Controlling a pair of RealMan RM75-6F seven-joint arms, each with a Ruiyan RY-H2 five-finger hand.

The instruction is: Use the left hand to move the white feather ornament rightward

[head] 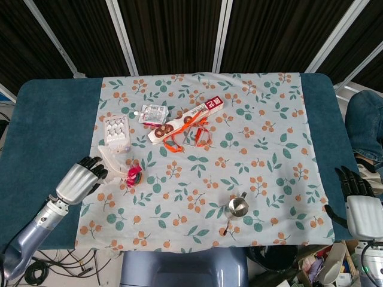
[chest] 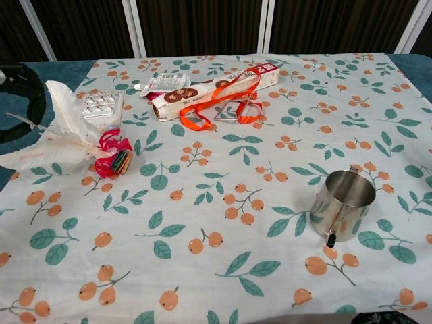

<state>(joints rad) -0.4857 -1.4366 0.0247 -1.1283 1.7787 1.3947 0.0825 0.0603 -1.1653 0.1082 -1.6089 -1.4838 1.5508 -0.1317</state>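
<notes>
The white feather ornament [head: 114, 161], with a pink ribbon and a small striped disc at its right end [chest: 115, 160], lies on the left part of the flowered cloth [head: 263, 137]. Its feathers [chest: 66, 128] tilt up off the cloth in the chest view. My left hand [head: 81, 179] is at the ornament's left end, and its dark fingers [chest: 20, 94] hold the feather quills. My right hand [head: 360, 206] is held up above the table, off the cloth, at the table's right front corner, holding nothing, its fingers apart.
A blister pack [head: 116, 133] lies just behind the ornament. Further right are a foil pouch [head: 154, 113], a long box [head: 188, 119] and an orange strap [head: 190, 136]. A metal cup [head: 238, 207] stands at front centre-right.
</notes>
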